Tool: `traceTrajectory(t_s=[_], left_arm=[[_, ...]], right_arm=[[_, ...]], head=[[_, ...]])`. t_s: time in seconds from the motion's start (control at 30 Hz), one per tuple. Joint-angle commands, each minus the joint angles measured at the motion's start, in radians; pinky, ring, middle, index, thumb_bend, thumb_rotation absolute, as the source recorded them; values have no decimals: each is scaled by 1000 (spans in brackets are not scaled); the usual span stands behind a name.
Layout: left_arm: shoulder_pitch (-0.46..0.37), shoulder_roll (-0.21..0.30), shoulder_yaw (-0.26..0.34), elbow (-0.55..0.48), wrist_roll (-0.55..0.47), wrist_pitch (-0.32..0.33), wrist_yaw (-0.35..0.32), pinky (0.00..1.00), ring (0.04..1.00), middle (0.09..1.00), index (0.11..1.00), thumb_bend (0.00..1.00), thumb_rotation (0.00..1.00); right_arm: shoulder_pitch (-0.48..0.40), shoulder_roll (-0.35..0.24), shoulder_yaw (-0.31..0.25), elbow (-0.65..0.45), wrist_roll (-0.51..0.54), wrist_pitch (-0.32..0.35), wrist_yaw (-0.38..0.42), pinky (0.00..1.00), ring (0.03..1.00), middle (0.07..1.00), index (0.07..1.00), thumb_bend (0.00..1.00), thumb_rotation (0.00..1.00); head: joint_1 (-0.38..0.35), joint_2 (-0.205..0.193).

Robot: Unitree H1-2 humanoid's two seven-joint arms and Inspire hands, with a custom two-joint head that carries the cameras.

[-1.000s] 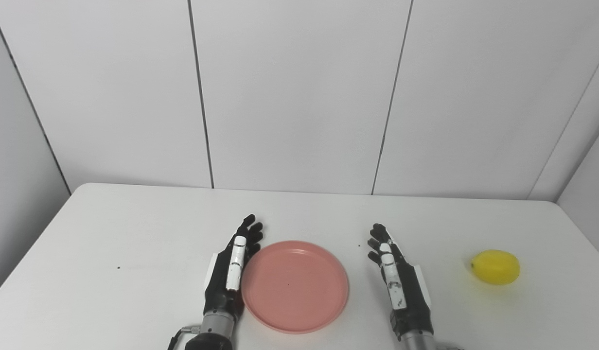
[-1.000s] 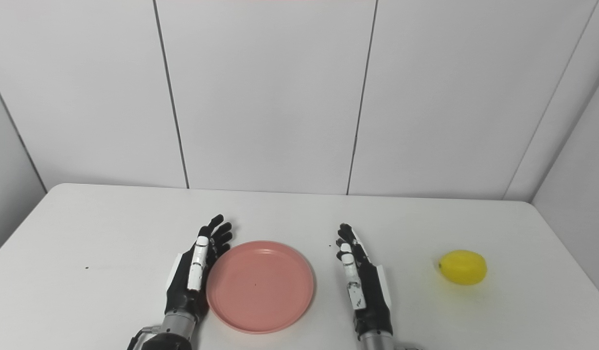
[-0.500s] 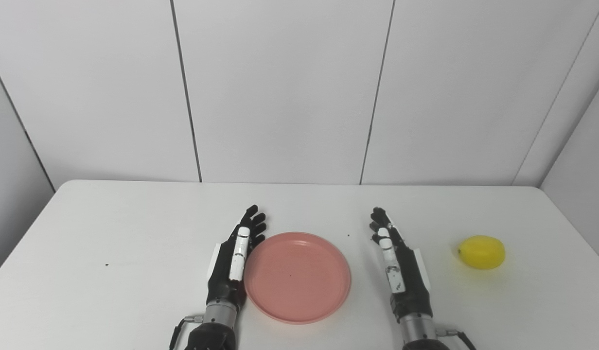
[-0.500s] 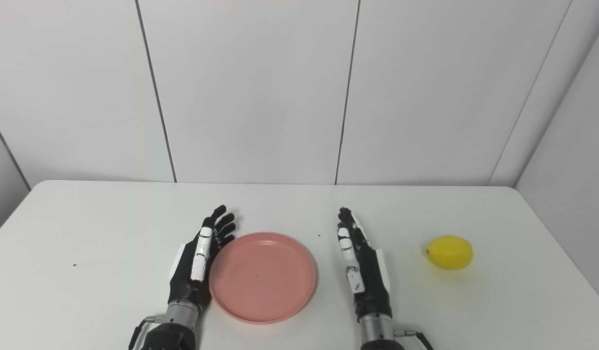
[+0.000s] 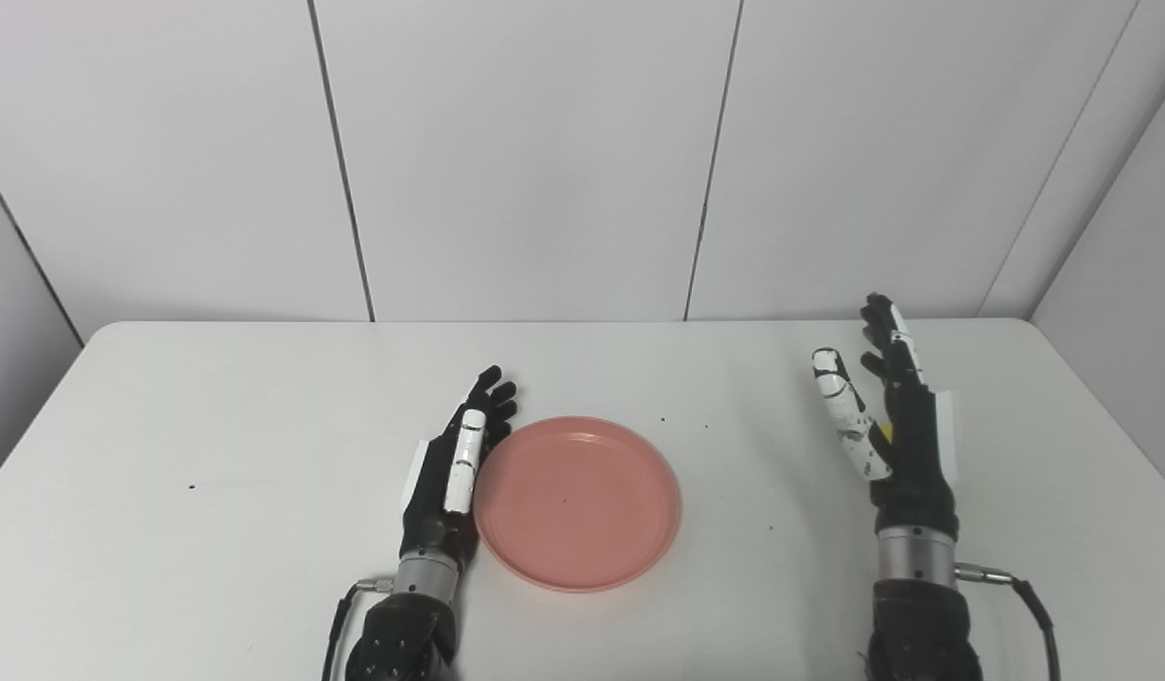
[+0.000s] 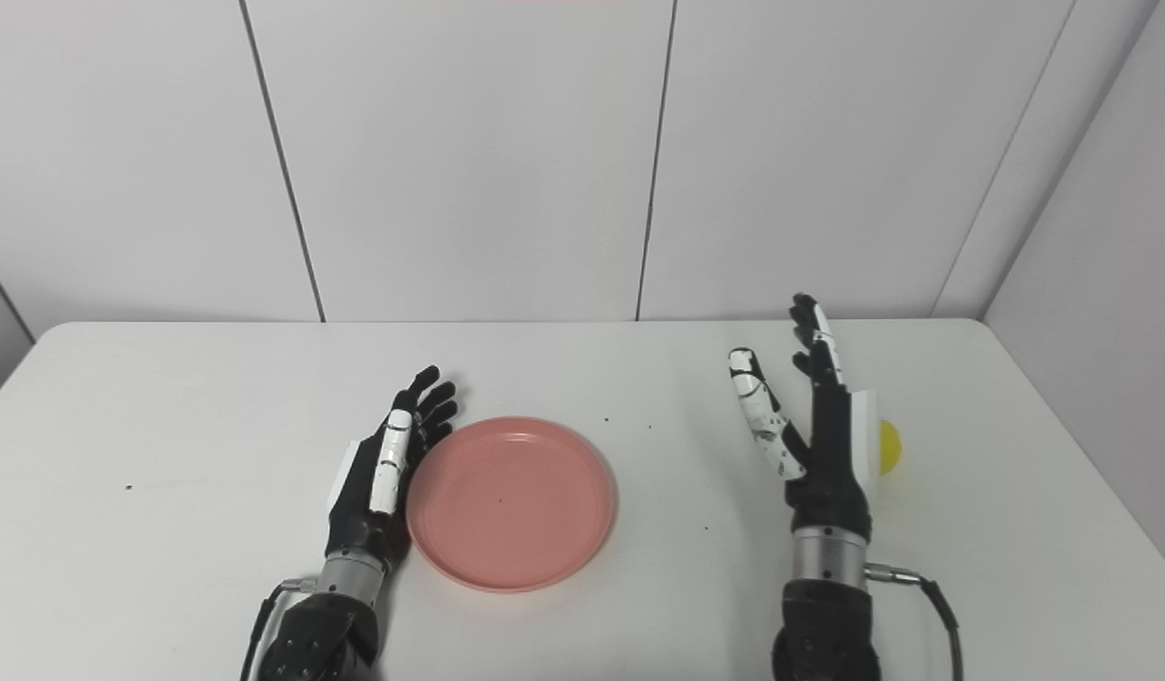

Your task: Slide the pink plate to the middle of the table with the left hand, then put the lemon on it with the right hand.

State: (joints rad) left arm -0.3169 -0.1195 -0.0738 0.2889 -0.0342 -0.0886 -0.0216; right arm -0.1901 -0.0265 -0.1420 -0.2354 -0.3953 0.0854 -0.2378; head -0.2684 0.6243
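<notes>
**Plate placed, lemon next**

Near the middle of the white table (image 5: 214,397), a little toward its near edge, lies the round, shallow pink plastic plate (image 5: 577,503), empty. The black-and-white left hand (image 5: 452,473) stands on its outer edge on the table with its thumb on top and fingers slightly curled, its palm side touching the plate's left rim and holding nothing. By the look of it, the sliding step is done or nearly so.

Toward the table's right edge, the right hand (image 6: 822,426) is raised above the surface, fingers extended and apart, thumb splayed to the left, empty. The small yellow lemon (image 6: 888,446) sits on the table just behind it; only a sliver shows past the palm in the right eye view, and barely a speck in the left.

The step in hand seems to be the reach for the lemon. Next, the right hand must come down around the fruit and close on it before carrying it left to the plate. A round lemon may roll if nudged. Nothing stands between lemon and plate; a few dark specks dot the table.
</notes>
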Motion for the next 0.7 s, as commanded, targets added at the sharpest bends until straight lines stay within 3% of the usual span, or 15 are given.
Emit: traceTrajectory(t_s=[0.0, 0.17, 0.23, 0.43, 0.67], left_arm=[[21, 0, -4, 11, -2, -5, -13, 912, 900, 895, 893, 533, 1000], [21, 6, 0, 9, -5, -9, -18, 913, 899, 896, 891, 533, 1000], [25, 7, 3, 2, -7, -5, -17, 902, 898, 894, 892, 540, 1000], [30, 13, 8, 2, -19, -5, -26, 894, 895, 893, 887, 547, 1000], [34, 36, 5, -3, -5, -6, -24, 876, 880, 880, 875, 555, 1000]], right_arm=[[-29, -19, -3, -50, -60, 24, -25, 802, 882, 897, 901, 581, 445], [-25, -50, -16, -55, -231, 148, -49, 812, 882, 894, 894, 742, 313], [-24, -63, -24, -41, -275, 192, -51, 740, 858, 908, 902, 802, 250], [-17, -90, -34, 2, -309, 234, -65, 717, 855, 920, 910, 851, 172], [-27, -107, -38, 45, -328, 284, -70, 732, 872, 941, 927, 869, 153]], head=[[-1, -2], [-22, -7], [-34, -15], [-37, -22], [-104, -37]])
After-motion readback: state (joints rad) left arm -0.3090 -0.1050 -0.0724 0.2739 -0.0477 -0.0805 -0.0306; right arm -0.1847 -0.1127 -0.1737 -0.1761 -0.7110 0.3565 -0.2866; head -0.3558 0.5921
